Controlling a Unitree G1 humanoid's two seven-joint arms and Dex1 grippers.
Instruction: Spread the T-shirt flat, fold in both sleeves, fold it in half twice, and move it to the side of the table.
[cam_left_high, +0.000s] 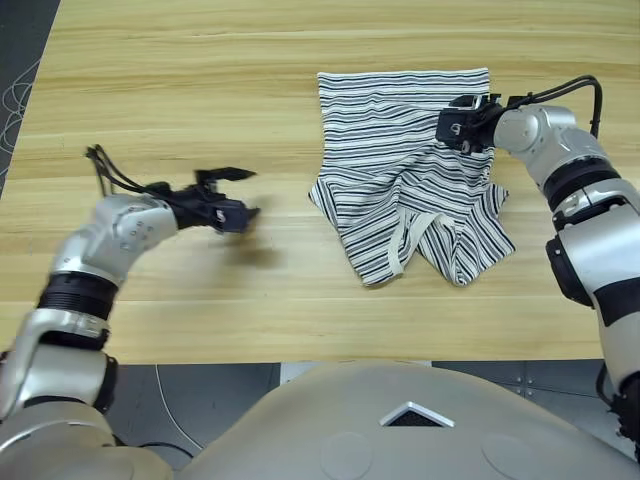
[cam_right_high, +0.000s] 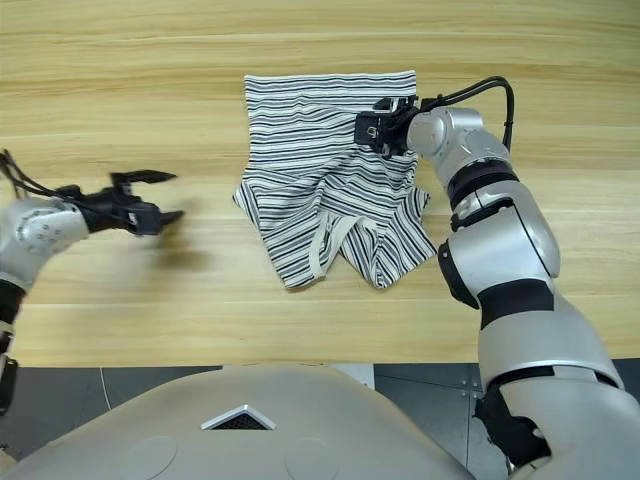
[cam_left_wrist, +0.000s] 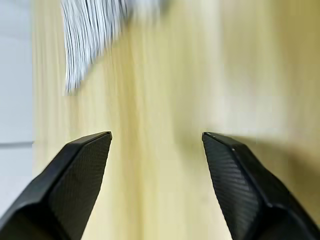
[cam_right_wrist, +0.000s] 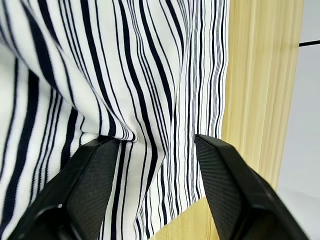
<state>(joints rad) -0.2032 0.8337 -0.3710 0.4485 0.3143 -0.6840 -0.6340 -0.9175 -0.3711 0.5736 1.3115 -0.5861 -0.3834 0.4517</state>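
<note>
A black-and-white striped T-shirt (cam_left_high: 400, 170) lies on the wooden table (cam_left_high: 180, 70), right of centre. Its far hem is straight and its near part is bunched, with the neckline showing at the front. My right gripper (cam_left_high: 462, 122) rests low on the shirt's right side near the far corner. In the right wrist view its fingers (cam_right_wrist: 90, 190) stand apart, open, with striped cloth (cam_right_wrist: 100, 60) rising between them. My left gripper (cam_left_high: 252, 193) hovers open above bare wood, a short way left of the shirt, with nothing between its fingers (cam_left_wrist: 80, 180).
Bare wood stretches left of and beyond the shirt. The table's front edge (cam_left_high: 300, 360) runs close to me, and its left edge (cam_left_high: 30, 90) borders dark floor with cables.
</note>
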